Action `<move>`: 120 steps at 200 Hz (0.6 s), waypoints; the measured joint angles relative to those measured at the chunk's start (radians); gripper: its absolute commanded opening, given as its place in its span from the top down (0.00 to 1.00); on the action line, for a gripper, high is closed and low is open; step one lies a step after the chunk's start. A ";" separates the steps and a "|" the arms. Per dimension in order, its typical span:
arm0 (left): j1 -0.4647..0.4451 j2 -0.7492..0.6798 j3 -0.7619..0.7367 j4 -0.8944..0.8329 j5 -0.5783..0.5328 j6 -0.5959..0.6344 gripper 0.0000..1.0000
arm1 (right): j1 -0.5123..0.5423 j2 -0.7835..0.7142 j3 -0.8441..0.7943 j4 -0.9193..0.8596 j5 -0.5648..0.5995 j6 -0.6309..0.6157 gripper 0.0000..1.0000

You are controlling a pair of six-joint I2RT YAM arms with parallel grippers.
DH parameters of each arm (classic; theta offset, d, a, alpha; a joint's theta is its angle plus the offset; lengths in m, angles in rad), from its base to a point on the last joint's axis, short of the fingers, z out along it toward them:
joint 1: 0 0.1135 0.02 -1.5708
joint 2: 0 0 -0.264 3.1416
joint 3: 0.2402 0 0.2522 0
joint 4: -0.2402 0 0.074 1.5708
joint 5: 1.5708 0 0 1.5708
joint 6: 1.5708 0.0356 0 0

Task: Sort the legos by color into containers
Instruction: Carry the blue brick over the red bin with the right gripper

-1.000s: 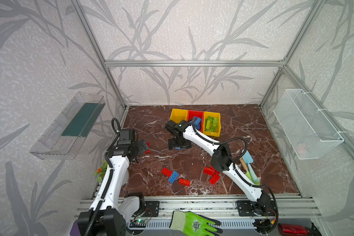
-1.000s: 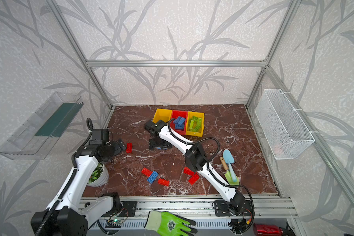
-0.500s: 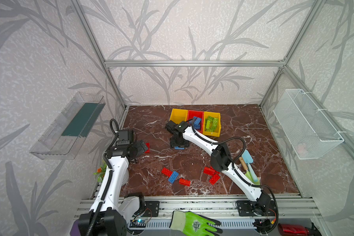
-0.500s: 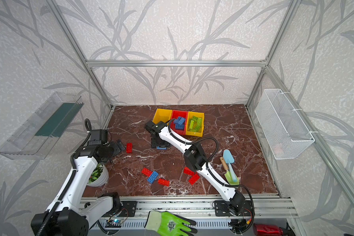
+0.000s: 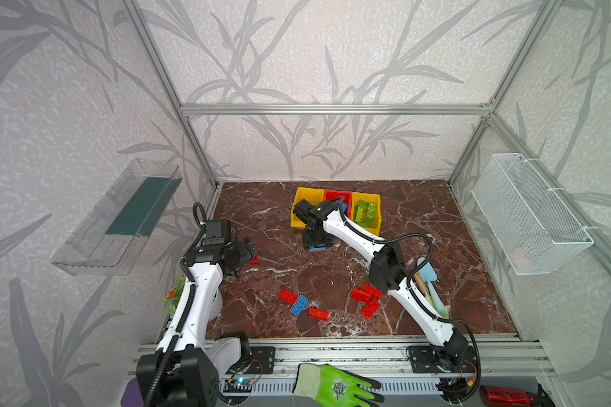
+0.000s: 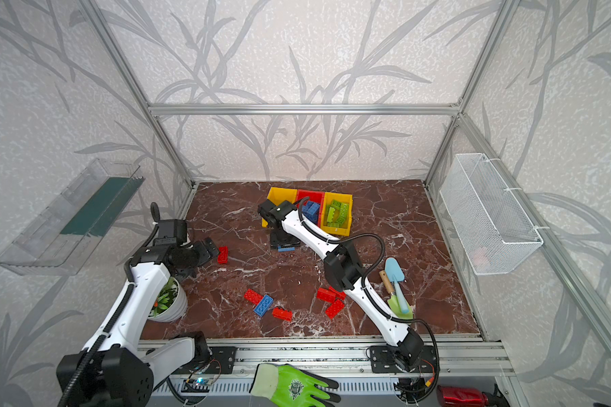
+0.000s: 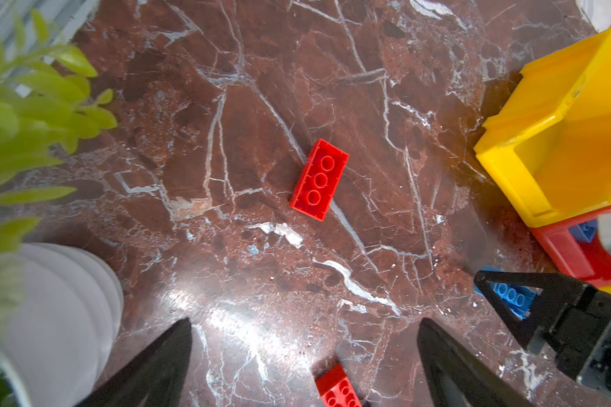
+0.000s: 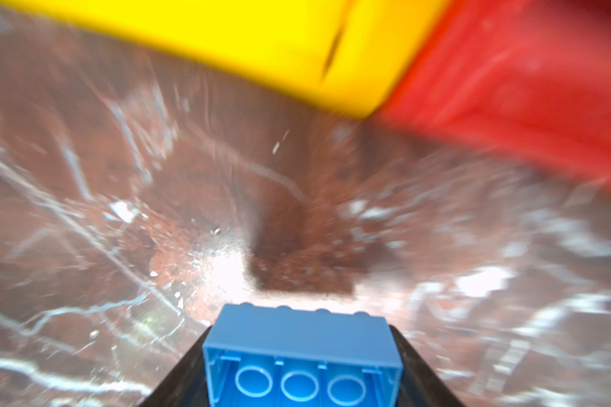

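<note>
Right gripper: clamped on a blue brick, low over the marble floor, at six o'clock from the containers. Left gripper: jaws apart, above a red brick. Binned: green bricks, blue ones. Outstanding: loose red bricks, a second blue brick. Enclosure framed, leaf-papered.

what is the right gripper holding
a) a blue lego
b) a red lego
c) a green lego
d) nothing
a: the right wrist view shows a blue lego clamped between the black fingers of the right gripper, its hollow underside facing the camera.
</note>
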 measured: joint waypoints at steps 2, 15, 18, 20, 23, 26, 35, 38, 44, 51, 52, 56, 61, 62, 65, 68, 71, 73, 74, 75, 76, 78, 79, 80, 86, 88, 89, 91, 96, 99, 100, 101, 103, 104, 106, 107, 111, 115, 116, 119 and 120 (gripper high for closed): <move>0.000 0.005 0.002 0.003 0.005 -0.002 0.01 | -0.004 -0.005 0.000 0.000 0.002 -0.005 0.42; -0.002 0.026 0.015 0.021 0.029 -0.013 0.01 | -0.034 -0.039 0.000 0.009 0.016 -0.035 0.42; -0.002 0.029 0.017 0.025 0.034 -0.016 0.01 | -0.042 -0.049 0.000 0.013 0.018 -0.042 0.42; -0.002 0.032 0.018 0.027 0.038 -0.018 0.01 | -0.047 -0.053 0.000 0.014 0.020 -0.047 0.42; -0.003 0.036 0.021 0.030 0.043 -0.021 0.01 | -0.054 -0.059 0.001 0.017 0.022 -0.053 0.42; -0.005 0.039 0.024 0.032 0.047 -0.024 0.01 | -0.061 -0.064 0.002 0.021 0.023 -0.061 0.42; -0.012 0.048 0.031 0.041 0.055 -0.036 0.01 | -0.086 -0.077 0.008 0.036 0.025 -0.086 0.42; -0.014 0.051 0.033 0.043 0.058 -0.038 0.01 | -0.094 -0.079 0.013 0.042 0.025 -0.094 0.42; -0.018 0.057 0.040 0.047 0.060 -0.044 0.01 | -0.108 -0.079 0.022 0.052 0.026 -0.111 0.42; -0.024 0.063 0.048 0.050 0.061 -0.053 0.01 | -0.123 -0.079 0.032 0.068 0.026 -0.132 0.42; -0.024 0.064 0.049 0.051 0.061 -0.053 0.01 | -0.124 -0.079 0.032 0.070 0.026 -0.133 0.42; -0.029 0.068 0.055 0.052 0.061 -0.058 0.01 | -0.134 -0.079 0.035 0.080 0.026 -0.148 0.42; -0.034 0.072 0.062 0.054 0.062 -0.062 0.01 | -0.147 -0.079 0.037 0.090 0.026 -0.162 0.42; -0.035 0.072 0.063 0.054 0.061 -0.063 0.01 | -0.149 -0.079 0.038 0.092 0.025 -0.164 0.42; -0.038 0.074 0.067 0.056 0.061 -0.065 0.01 | -0.154 -0.079 0.040 0.096 0.025 -0.174 0.42; -0.041 0.076 0.070 0.057 0.061 -0.068 0.01 | -0.161 -0.078 0.043 0.101 0.025 -0.181 0.42; -0.043 0.077 0.074 0.058 0.061 -0.070 0.01 | -0.166 -0.077 0.047 0.106 0.024 -0.187 0.42; -0.046 0.078 0.077 0.059 0.061 -0.072 0.01 | -0.170 -0.077 0.049 0.109 0.024 -0.192 0.42; -0.047 0.079 0.079 0.059 0.061 -0.072 0.01 | -0.171 -0.076 0.050 0.111 0.024 -0.193 0.42; -0.048 0.079 0.079 0.060 0.061 -0.074 0.01 | -0.174 -0.076 0.051 0.114 0.023 -0.196 0.42; -0.048 0.079 0.079 0.060 0.061 -0.075 0.01 | -0.175 -0.076 0.051 0.116 0.023 -0.198 0.42; -0.050 0.080 0.082 0.061 0.061 -0.078 0.01 | -0.177 -0.076 0.052 0.120 0.023 -0.202 0.42; -0.051 0.080 0.083 0.063 0.060 -0.078 0.01 | -0.180 -0.076 0.053 0.123 0.023 -0.204 0.41; -0.051 0.080 0.084 0.063 0.060 -0.078 0.01 | -0.181 -0.076 0.053 0.125 0.022 -0.205 0.41; -0.056 0.084 0.090 0.064 0.060 -0.082 0.01 | -0.188 -0.074 0.060 0.135 0.021 -0.216 0.41; -0.058 0.085 0.092 0.065 0.060 -0.084 0.01 | -0.191 -0.073 0.062 0.139 0.021 -0.219 0.41; -0.058 0.086 0.093 0.066 0.059 -0.085 0.01 | -0.192 -0.072 0.063 0.140 0.021 -0.220 0.41; -0.059 0.087 0.095 0.066 0.058 -0.086 0.01 | -0.193 -0.071 0.066 0.144 0.020 -0.222 0.41; -0.063 0.090 0.100 0.067 0.057 -0.088 0.01 | -0.198 -0.067 0.072 0.155 0.017 -0.230 0.41; -0.064 0.092 0.104 0.068 0.056 -0.089 0.01 | -0.200 -0.066 0.075 0.161 0.016 -0.233 0.41; -0.064 0.092 0.105 0.068 0.056 -0.089 0.01 | -0.201 -0.065 0.077 0.164 0.015 -0.235 0.41; -0.064 0.093 0.106 0.068 0.055 -0.090 0.01 | -0.201 -0.065 0.077 0.165 0.015 -0.236 0.41; -0.065 0.096 0.109 0.068 0.053 -0.090 0.01 | -0.203 -0.063 0.079 0.170 0.014 -0.240 0.41; -0.066 0.096 0.109 0.068 0.052 -0.090 0.01 | -0.203 -0.062 0.079 0.171 0.014 -0.241 0.41; -0.068 0.098 0.112 0.068 0.052 -0.090 0.01 | -0.204 -0.060 0.082 0.175 0.013 -0.243 0.41; -0.068 0.098 0.113 0.068 0.051 -0.091 0.01 | -0.205 -0.059 0.083 0.177 0.013 -0.244 0.41; -0.069 0.103 0.118 0.069 0.049 -0.092 0.01 | -0.207 -0.055 0.085 0.186 0.009 -0.250 0.41; -0.069 0.108 0.123 0.069 0.045 -0.095 0.01 | -0.209 -0.050 0.088 0.193 0.008 -0.255 0.41; -0.069 0.108 0.124 0.069 0.045 -0.095 0.01 | -0.209 -0.049 0.089 0.194 0.007 -0.256 0.40; -0.070 0.112 0.128 0.069 0.043 -0.097 0.01 | -0.210 -0.046 0.091 0.200 0.006 -0.261 0.40; -0.070 0.113 0.129 0.069 0.043 -0.097 0.01 | -0.210 -0.044 0.092 0.202 0.006 -0.262 0.40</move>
